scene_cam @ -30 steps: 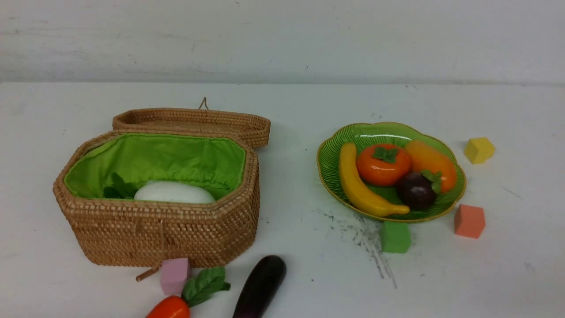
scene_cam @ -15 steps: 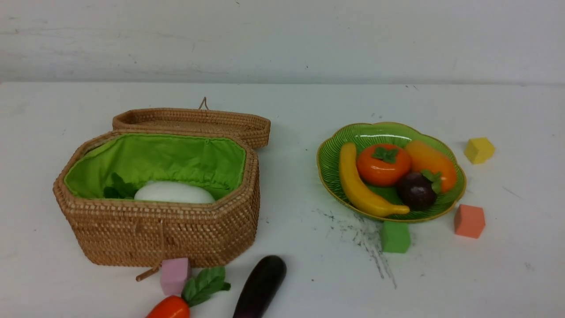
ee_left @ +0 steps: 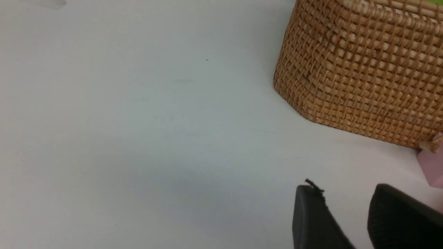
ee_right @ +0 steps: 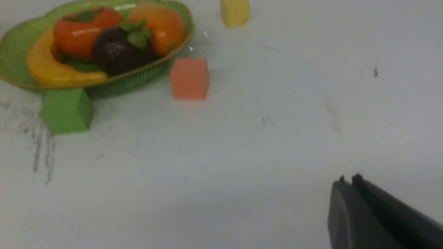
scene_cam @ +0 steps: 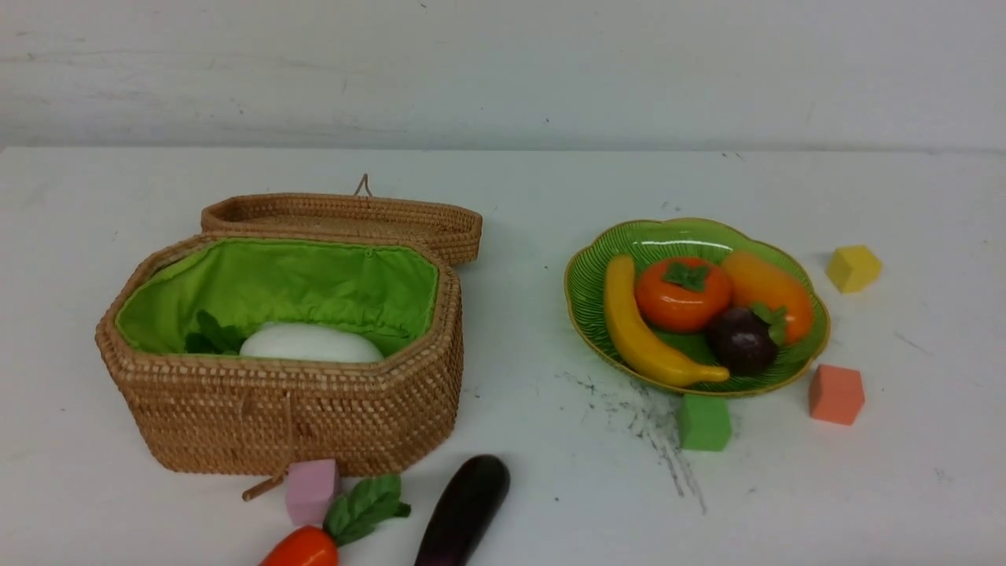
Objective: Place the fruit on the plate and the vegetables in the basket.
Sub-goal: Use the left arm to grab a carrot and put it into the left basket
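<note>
My left wrist camera shows mostly bare white desk [ee_left: 138, 121], with one tiny dark speck [ee_left: 207, 60] on it. An angled corner of the basket [ee_left: 360, 79] stands on the desk, and a sliver of green lining [ee_left: 436, 1] shows over its rim. A pink cube [ee_left: 432, 169] sits just beside the foot of the basket wall, next to a wicker loop end [ee_left: 428, 146]. My left gripper [ee_left: 346, 211] is near that corner. Its two black fingers [ee_left: 311, 221] are parted, with only desk between them.
</note>
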